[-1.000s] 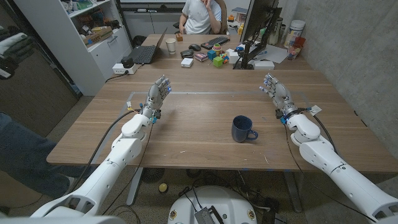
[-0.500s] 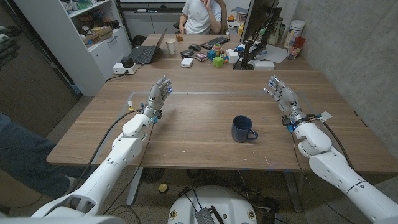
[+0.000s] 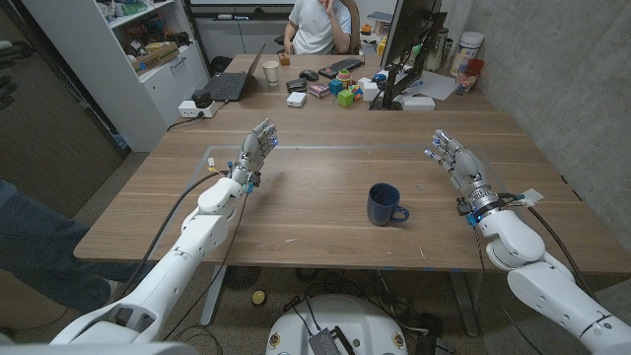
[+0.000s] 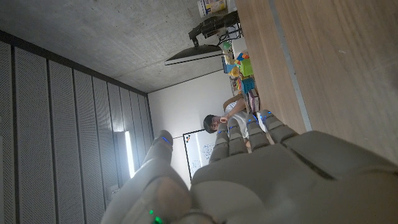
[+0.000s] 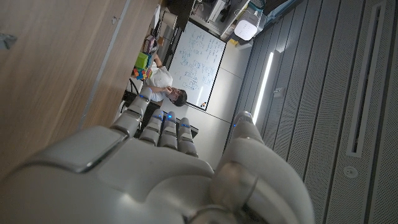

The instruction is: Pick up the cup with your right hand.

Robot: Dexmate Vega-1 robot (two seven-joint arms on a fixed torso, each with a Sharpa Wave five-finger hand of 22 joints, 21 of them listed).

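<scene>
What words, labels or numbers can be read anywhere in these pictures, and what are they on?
None can be read.
Whiteboard behind the person: handwriting, too small and blurred.
Tall white container at the far right of the table: a label band, unreadable.
Boxes on the shelf: printing too small.
Dark blue cup: plain, no print on the visible side.

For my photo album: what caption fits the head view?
Two robot hands, left and right, held open above a wooden table, with a dark blue cup untouched between them.
</scene>
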